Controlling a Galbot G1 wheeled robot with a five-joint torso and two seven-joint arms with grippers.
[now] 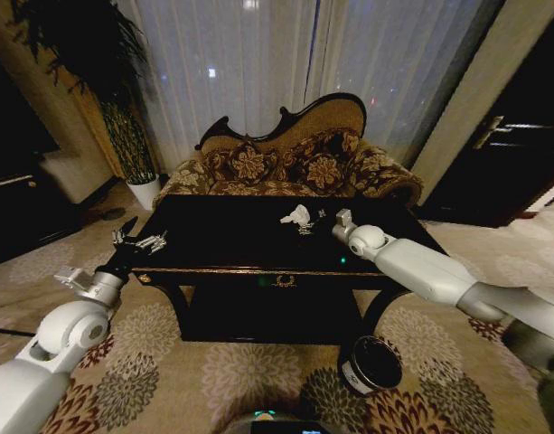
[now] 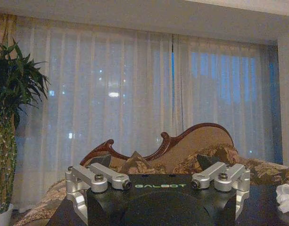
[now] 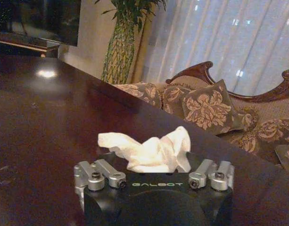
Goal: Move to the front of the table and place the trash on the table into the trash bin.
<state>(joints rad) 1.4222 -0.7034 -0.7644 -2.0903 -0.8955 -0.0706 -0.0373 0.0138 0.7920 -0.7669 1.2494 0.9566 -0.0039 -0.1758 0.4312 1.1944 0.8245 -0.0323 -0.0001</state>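
The glossy black table (image 1: 222, 249) stands right in front of me. On its far middle part lies a white crumpled paper wad (image 1: 296, 214), one piece of the trash. My right gripper (image 1: 316, 222) reaches over the table to it. In the right wrist view the wad (image 3: 151, 151) rests on the tabletop between the spread fingers of the open right gripper (image 3: 154, 172). My left gripper (image 1: 139, 239) hovers open and empty at the table's left edge, and its wrist view catches the wad (image 2: 285, 197) far off. The dark trash bin (image 1: 372, 363) sits on the carpet below the table's front right.
A carved-back floral sofa (image 1: 286, 167) stands close behind the table before sheer curtains. A tall potted plant (image 1: 123, 117) is at the back left. Patterned carpet (image 1: 213, 380) surrounds the table, and a dark door (image 1: 521, 154) is at the right.
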